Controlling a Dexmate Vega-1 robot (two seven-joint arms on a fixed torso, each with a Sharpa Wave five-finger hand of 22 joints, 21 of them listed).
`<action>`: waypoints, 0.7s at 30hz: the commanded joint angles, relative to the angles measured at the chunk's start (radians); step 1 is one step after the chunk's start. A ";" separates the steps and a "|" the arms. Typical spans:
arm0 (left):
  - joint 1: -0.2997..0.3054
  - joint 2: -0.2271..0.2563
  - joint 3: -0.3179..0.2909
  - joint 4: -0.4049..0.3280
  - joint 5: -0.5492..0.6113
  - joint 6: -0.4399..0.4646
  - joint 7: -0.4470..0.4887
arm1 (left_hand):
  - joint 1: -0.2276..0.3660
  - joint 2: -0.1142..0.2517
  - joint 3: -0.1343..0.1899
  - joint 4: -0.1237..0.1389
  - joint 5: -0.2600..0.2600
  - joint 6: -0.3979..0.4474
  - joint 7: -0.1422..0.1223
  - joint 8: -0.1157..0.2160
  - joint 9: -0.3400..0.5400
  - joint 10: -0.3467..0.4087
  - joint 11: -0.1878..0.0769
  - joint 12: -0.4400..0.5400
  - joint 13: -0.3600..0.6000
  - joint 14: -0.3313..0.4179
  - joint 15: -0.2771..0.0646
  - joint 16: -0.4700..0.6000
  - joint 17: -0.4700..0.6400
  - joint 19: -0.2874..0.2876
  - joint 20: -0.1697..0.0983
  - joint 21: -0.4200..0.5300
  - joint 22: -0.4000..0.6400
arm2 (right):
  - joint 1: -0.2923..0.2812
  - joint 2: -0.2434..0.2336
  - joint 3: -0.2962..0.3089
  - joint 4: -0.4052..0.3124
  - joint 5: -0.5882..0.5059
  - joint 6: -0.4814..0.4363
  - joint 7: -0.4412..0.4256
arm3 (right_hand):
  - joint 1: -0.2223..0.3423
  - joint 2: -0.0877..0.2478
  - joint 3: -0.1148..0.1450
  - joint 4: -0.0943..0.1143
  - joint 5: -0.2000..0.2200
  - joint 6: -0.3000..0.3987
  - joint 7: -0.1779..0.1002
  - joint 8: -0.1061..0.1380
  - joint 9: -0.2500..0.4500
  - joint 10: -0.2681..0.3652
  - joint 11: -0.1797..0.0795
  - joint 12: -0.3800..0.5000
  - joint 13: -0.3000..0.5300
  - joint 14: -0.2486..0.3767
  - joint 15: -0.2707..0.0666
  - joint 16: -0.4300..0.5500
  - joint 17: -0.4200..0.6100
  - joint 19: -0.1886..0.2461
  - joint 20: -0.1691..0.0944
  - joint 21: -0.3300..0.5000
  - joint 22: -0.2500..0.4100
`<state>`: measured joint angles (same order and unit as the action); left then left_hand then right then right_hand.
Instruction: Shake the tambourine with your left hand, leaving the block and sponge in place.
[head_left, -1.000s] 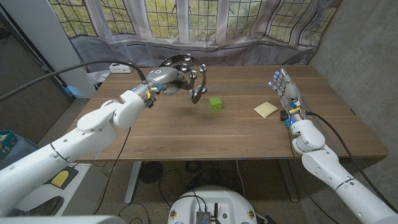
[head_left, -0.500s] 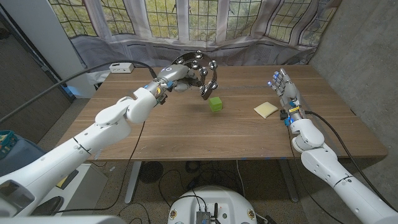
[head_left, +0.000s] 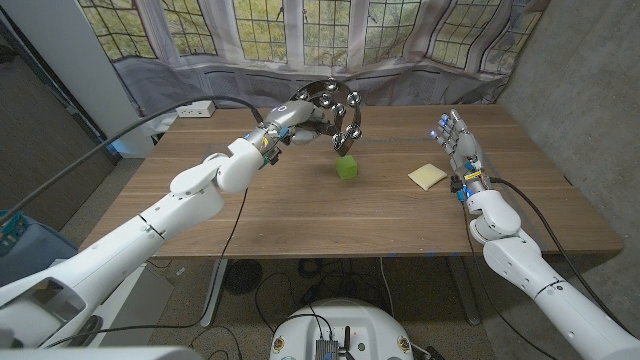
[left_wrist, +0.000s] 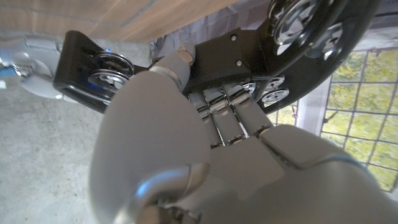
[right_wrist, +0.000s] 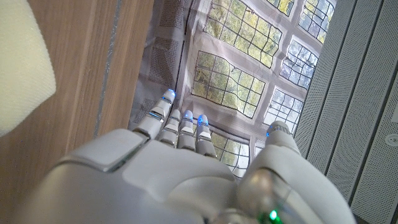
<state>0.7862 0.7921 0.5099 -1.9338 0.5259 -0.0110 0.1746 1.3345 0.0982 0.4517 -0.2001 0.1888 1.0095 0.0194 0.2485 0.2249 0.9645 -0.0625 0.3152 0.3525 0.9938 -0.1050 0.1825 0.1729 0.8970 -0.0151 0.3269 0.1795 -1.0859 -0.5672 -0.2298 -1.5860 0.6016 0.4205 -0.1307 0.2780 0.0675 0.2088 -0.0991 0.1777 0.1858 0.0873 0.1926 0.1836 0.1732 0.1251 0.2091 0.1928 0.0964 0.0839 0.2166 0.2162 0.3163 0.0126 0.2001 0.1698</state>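
Left hand (head_left: 291, 118) grips the tambourine (head_left: 340, 110), fingers wrapped around its black frame, held up in the air above the table (head_left: 300, 215) toward the far edge, arm stretched out over the left half. Tambourine sits tilted, metal jingles catching light, its lower end just above and behind the green block (head_left: 346, 167) but apart from it. In the left wrist view the hand (left_wrist: 205, 155) has fingers (left_wrist: 233, 121) curled over the black frame of the tambourine (left_wrist: 249, 56), thumb side pressing the frame from the other side, jingle pairs visible in slots at both ends. Block stands on the table near the middle, a bit toward the far side. Yellow sponge (head_left: 427, 176) lies flat on the table right of the block, well apart from it, just beside the right hand (head_left: 455, 145). Right hand holds nothing, is held edge-on in the air above the right side of the table, fingers straight and close together pointing toward the far edge, blue lights on the fingertips. Right wrist view shows the same hand (right_wrist: 186, 174) with fingers (right_wrist: 180, 127) extended side by side, thumb off to one side, and a corner of the sponge (right_wrist: 22, 68) on the wood. Window with leaded panes and a grey curtain (head_left: 200, 70) behind the table.
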 joint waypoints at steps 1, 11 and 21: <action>0.144 -0.027 -0.194 0.010 -0.150 -0.105 0.277 | -0.010 0.033 0.043 0.036 0.003 0.008 -0.003 0.006 0.004 0.005 -0.009 0.008 0.006 0.034 -0.036 0.009 0.006 0.006 0.005 0.009 0.005 | 0.015 0.009 -0.015 0.028 0.015 0.000 0.022 | -0.007 -0.001 0.005 -0.006 0.003 0.007 0.002 0.002 0.002 0.005 0.001 0.002 0.003 0.008 -0.002 -0.002 0.001 0.007 0.003 -0.002 0.002; 0.285 -0.171 -0.414 0.150 -0.609 -0.605 0.376 | -0.013 0.032 0.042 0.037 0.003 0.008 -0.008 0.004 0.005 0.010 -0.015 0.010 0.011 0.036 -0.038 0.010 0.007 0.005 0.003 0.010 0.006 | 0.036 0.014 -0.032 0.054 0.022 -0.008 0.043 | -0.008 0.000 0.005 -0.006 0.003 0.007 0.002 0.002 0.002 0.005 0.003 0.002 0.003 0.008 -0.002 -0.003 0.001 0.007 0.004 -0.003 0.002; 0.322 -0.411 -0.513 0.284 -0.946 -0.865 0.337 | -0.016 0.032 0.038 0.038 0.002 0.005 -0.013 0.002 0.005 0.012 -0.019 0.010 0.017 0.043 -0.046 0.015 0.010 0.008 -0.002 0.012 0.007 | 0.052 0.005 -0.043 0.056 0.022 -0.032 0.048 | -0.008 0.001 0.006 -0.007 0.003 0.007 0.003 0.001 0.002 0.006 0.002 0.001 0.003 0.007 -0.002 -0.004 0.001 0.007 0.003 -0.003 0.002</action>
<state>1.0456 0.5827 0.1139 -1.7738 0.0195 -0.4745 0.5174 1.3345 0.0982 0.4517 -0.2000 0.1881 1.0145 0.0140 0.2475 0.2258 0.9735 -0.0716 0.3197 0.3647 0.9943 -0.1054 0.1926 0.1796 0.8976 -0.0113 0.3331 0.1843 -1.0501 -0.5575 -0.2614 -1.5373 0.6194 0.4116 -0.0896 0.2780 0.0674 0.2130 -0.1034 0.1777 0.1857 0.0873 0.1926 0.1836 0.1732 0.1250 0.2091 0.1928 0.0963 0.0839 0.2166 0.2164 0.3163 0.0127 0.2001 0.1698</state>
